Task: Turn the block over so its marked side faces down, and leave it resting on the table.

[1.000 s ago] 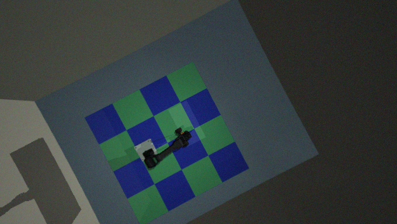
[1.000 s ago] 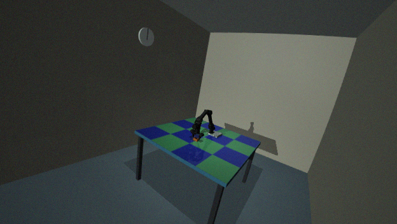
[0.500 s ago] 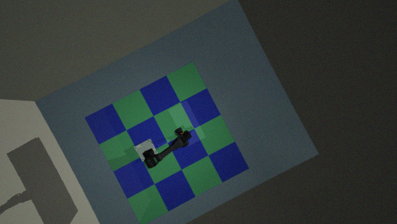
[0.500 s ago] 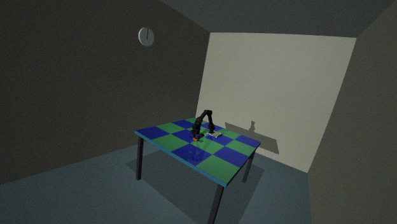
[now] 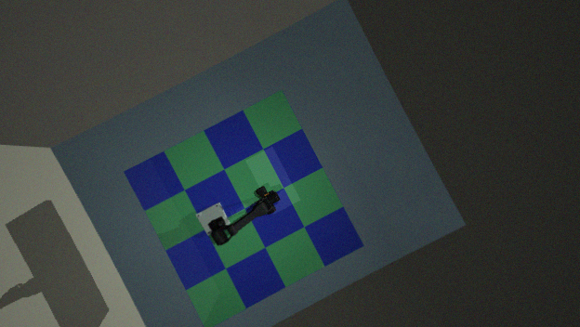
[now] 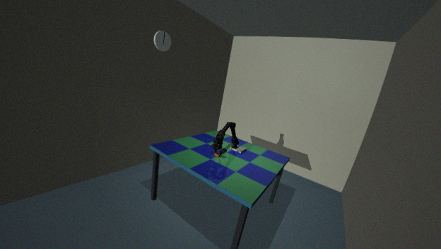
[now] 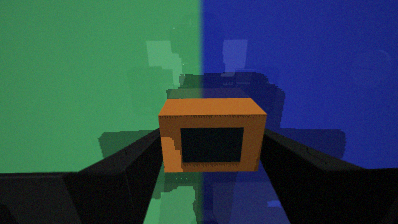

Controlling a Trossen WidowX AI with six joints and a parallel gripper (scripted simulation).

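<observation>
The orange block [image 7: 210,107] [image 6: 216,155] is at or very near the table top, over a green-blue tile border in the wrist view. Its marked side, with a dark rectangle [image 7: 212,145], is turned up toward the wrist camera. My gripper [image 7: 210,133] [image 6: 219,154] is shut on the block, one black finger against each short end. In the top view the gripper and wrist hide nearly all of the block. The block's underside is hidden.
The arm stands on a pale base plate [image 5: 208,217] [image 6: 242,150] on the table, whose checkered top [image 5: 270,274] [image 6: 198,159] has a blue edge. Shadows of the gripper fall around the block. A round clock [image 6: 162,41] hangs on the wall.
</observation>
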